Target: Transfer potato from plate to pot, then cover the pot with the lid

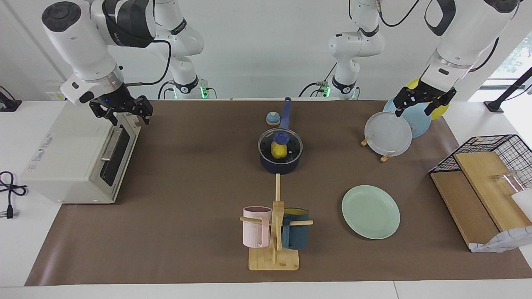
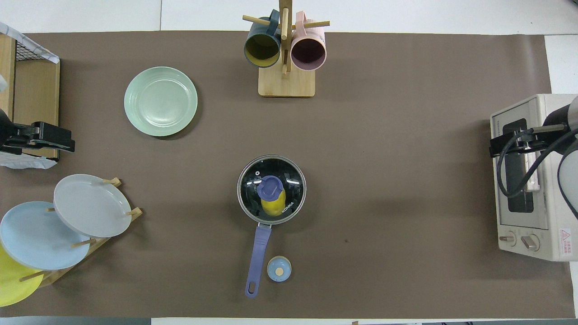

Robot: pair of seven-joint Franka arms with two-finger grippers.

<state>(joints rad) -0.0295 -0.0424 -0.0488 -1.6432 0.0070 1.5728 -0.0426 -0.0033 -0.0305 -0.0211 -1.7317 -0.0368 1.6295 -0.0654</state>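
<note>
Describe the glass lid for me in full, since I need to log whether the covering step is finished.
The lid is a round pane of clear glass in a metal rim, with a blue knob at its centre, a small vent hole near the edge and white lettering. It lies flat and level on the dark pot, closing it, rim on rim. The yellow potato shows through the glass inside the pot. No gripper touches the lid.
</note>
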